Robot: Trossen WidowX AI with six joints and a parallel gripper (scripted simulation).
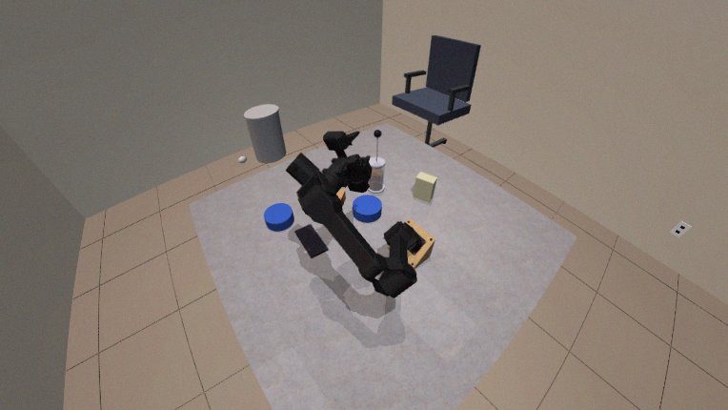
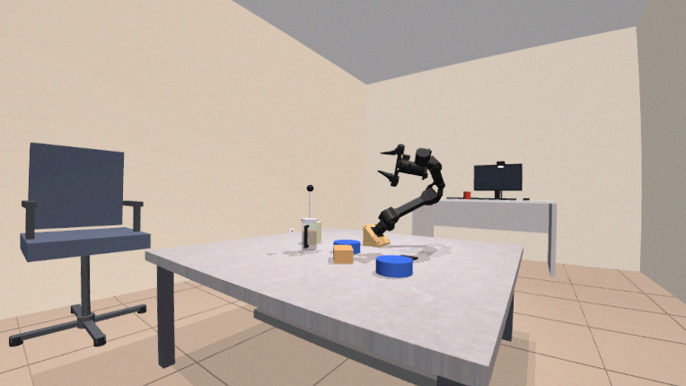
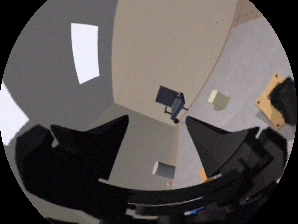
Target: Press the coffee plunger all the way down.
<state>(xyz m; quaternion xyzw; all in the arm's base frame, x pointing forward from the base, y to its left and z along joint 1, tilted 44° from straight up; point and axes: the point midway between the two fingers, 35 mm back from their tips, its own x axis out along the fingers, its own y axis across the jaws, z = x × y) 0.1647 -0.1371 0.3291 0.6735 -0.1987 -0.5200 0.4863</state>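
Note:
The coffee press (image 1: 376, 176) (image 2: 309, 235) is a glass jar with a dark handle. It stands upright on the grey table (image 1: 458, 305) (image 2: 432, 306). Its plunger rod is raised, with the black knob (image 1: 377, 133) (image 2: 310, 188) high above the lid. My gripper (image 1: 356, 148) (image 2: 389, 163) (image 3: 157, 119) is open and empty. It hangs in the air at about the knob's height or a little higher, well off to the side of the press, and touches nothing. The press does not show in the wrist view.
Two blue discs (image 1: 278, 216) (image 1: 367, 207) (image 2: 393, 265) (image 2: 347, 245), an orange cube (image 2: 343, 254), a cream box (image 1: 424, 186) and a flat black slab (image 1: 311, 240) lie around the press. The arm's wooden base (image 1: 422, 244) (image 2: 372, 238) stands nearby. A chair (image 1: 437, 86) and grey bin (image 1: 264, 132) stand on the floor.

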